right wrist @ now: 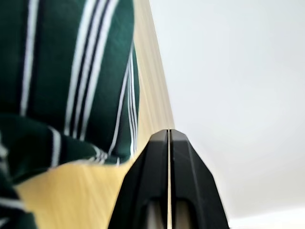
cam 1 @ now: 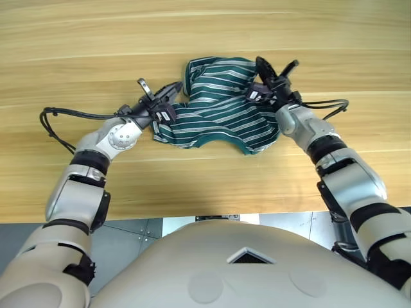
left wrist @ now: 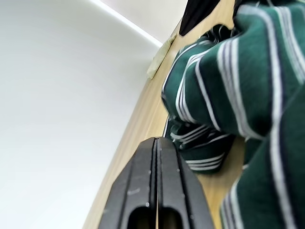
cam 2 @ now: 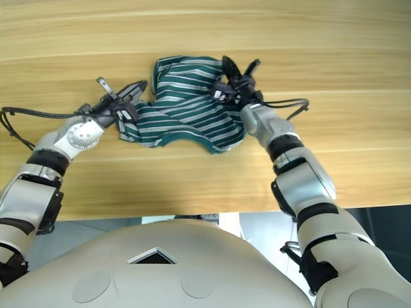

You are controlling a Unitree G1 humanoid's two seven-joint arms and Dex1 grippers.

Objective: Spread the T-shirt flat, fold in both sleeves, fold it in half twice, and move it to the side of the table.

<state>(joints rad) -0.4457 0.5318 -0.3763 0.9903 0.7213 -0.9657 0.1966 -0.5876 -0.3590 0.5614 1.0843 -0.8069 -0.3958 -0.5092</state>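
This looks like a robotics lab or test room rather than a home. The worktop (cam 1: 205, 38) is a long, plain slab of pale wood-grain laminate, the sort used for benches, and it carries a crumpled T-shirt (cam 1: 215, 106). Below its near edge lies a floor (cam 1: 128, 231) of grey square panels (office or lab style). Black cables (cam 1: 64, 115) loop loose over the wood. The left wrist view shows a bare white wall (left wrist: 57, 105) with a bright line (left wrist: 126, 21), perhaps a strip light, though it is hard to tell.
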